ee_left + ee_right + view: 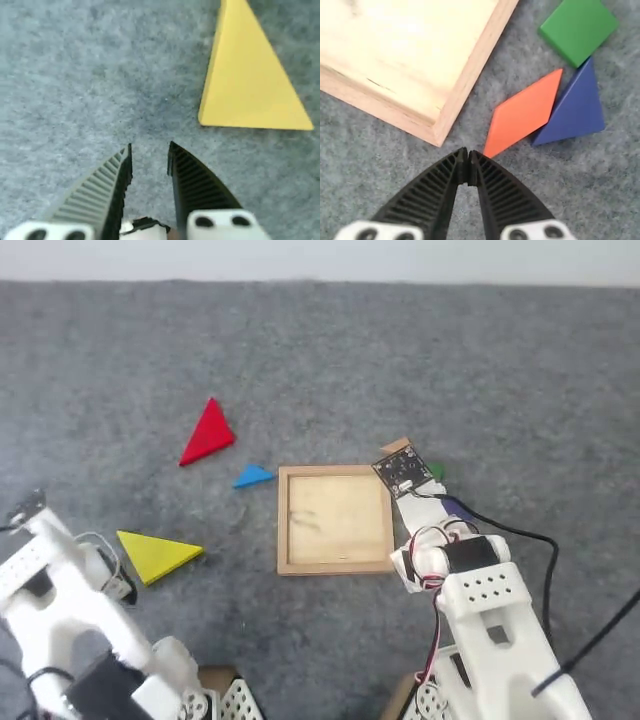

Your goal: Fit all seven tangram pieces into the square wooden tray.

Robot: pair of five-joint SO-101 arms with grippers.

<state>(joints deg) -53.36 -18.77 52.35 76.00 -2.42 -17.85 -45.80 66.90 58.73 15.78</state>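
Note:
The square wooden tray point(283, 525) lies empty in mid-table. Left of it are a red triangle point(208, 432), a small blue triangle point(252, 476) and a yellow triangle point(157, 555). By the tray's near right corner, an orange parallelogram point(522, 112) touches a dark blue triangle point(575, 107), with a green square point(577, 27) just beyond. My right gripper point(467, 156) is shut and empty, its tip close to the orange piece's near point and the tray point(470, 75) corner. My left gripper point(150, 150) is slightly open over bare carpet, beside the yellow triangle point(250, 85).
Grey carpet covers the table. The right arm's body point(480, 590) stands near the tray's right side, with a black cable point(545, 560) trailing off it. The left arm's base point(60, 620) sits at the front left.

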